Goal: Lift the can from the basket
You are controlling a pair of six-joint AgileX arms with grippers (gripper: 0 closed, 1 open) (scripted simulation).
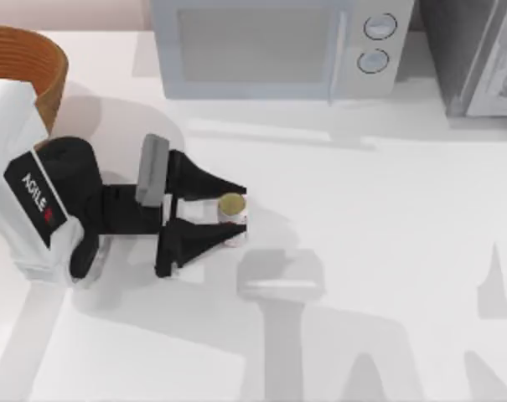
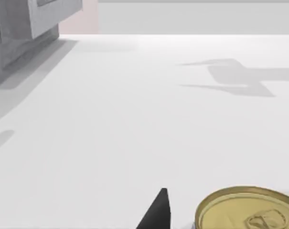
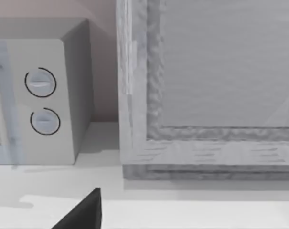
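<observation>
Left gripper lies low and stretched out flat over the table, its two black fingers spread to either side of the can. Jaws are closed in on the can's whitish side; whether it hangs clear of the surface or rests on it cannot be told from above. The can is well clear of the basket, which sits at the top view's far left corner, partly behind the left arm's white housing. So the can is already out of the basket, carried toward the table's middle.

In the left wrist view the can's gold lid sits close under the camera with one dark fingertip beside it, which suits a side grip at lid height.

Right gripper: one dark finger edge in its wrist view, aimed at the microwave and a grey cabinet; parked, finger spread cannot be told.

Counts: one can, one basket, one microwave with two round dials, one cabinet, two arms.
</observation>
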